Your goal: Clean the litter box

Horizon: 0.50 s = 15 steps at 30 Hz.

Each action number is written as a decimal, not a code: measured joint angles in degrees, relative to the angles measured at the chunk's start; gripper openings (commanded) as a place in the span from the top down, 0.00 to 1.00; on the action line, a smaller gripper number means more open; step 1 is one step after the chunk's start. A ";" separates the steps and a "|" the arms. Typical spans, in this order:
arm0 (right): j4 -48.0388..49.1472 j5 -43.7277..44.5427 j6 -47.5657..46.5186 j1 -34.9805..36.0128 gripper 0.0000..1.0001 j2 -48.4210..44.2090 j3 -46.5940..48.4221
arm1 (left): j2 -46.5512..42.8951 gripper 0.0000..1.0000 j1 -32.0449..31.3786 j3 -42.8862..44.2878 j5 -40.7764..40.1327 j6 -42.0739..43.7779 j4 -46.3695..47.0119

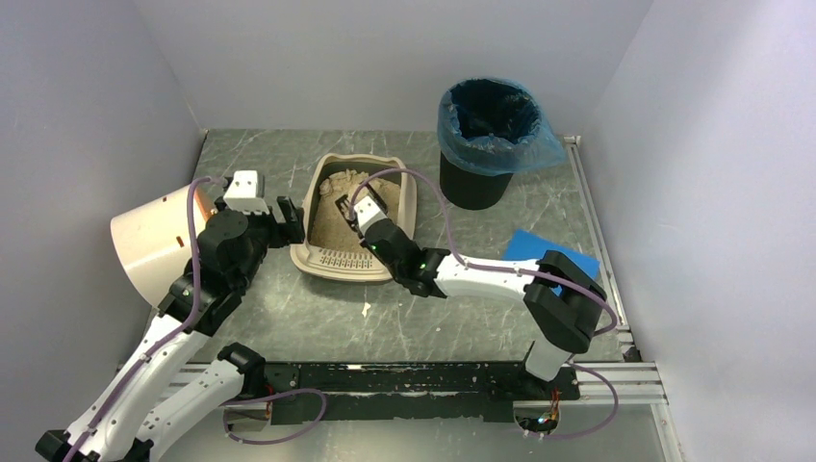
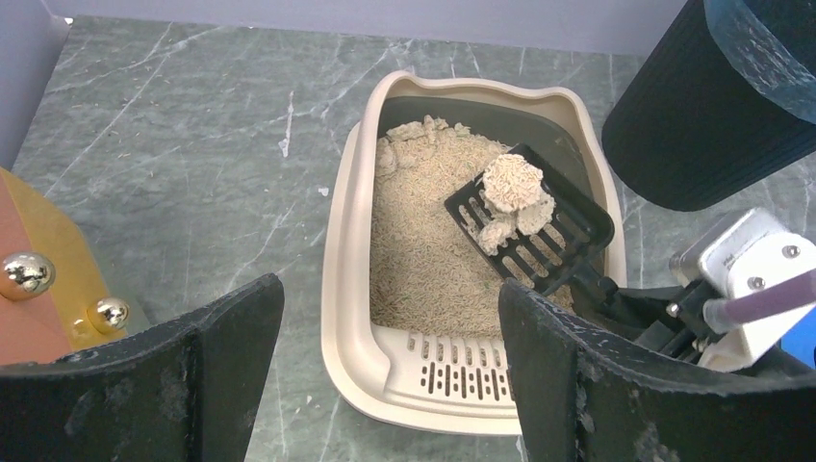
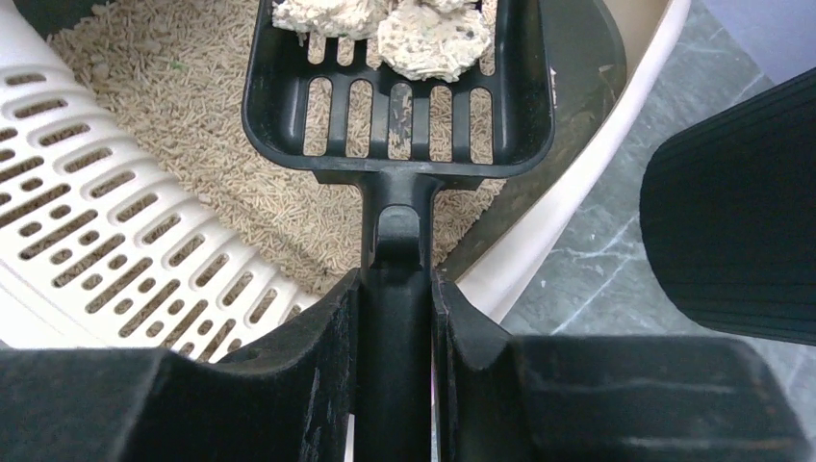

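The beige litter box (image 1: 313,207) sits mid-table with tan litter and its slotted grate lip at the near end; it also shows in the left wrist view (image 2: 342,289) and the right wrist view (image 3: 106,241). My right gripper (image 1: 359,215) (image 3: 395,289) is shut on the handle of a black slotted scoop (image 2: 539,226) (image 3: 399,106). The scoop is held above the litter and carries pale clumps (image 2: 510,188) (image 3: 423,34). My left gripper (image 1: 289,226) (image 2: 390,287) is open and empty at the box's near-left corner.
A black round bin with a blue liner (image 1: 486,125) (image 2: 702,106) (image 3: 741,241) stands at the back right of the box. A cream drum (image 1: 154,241) lies tilted at the left. A blue sheet (image 1: 539,248) lies at the right. Litter crumbs (image 1: 367,309) lie in front of the box.
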 measured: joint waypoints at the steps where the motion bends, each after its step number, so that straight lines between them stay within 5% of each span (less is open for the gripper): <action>1: -0.04 0.70 -0.59 0.39 1.00 0.07 0.02 | 0.07 0.13 0.00 0.00 0.00 0.00 -0.02; 15: -3.80 -5.64 3.87 -2.05 1.00 -3.65 1.84 | 0.09 0.13 0.00 0.00 0.00 0.00 -0.02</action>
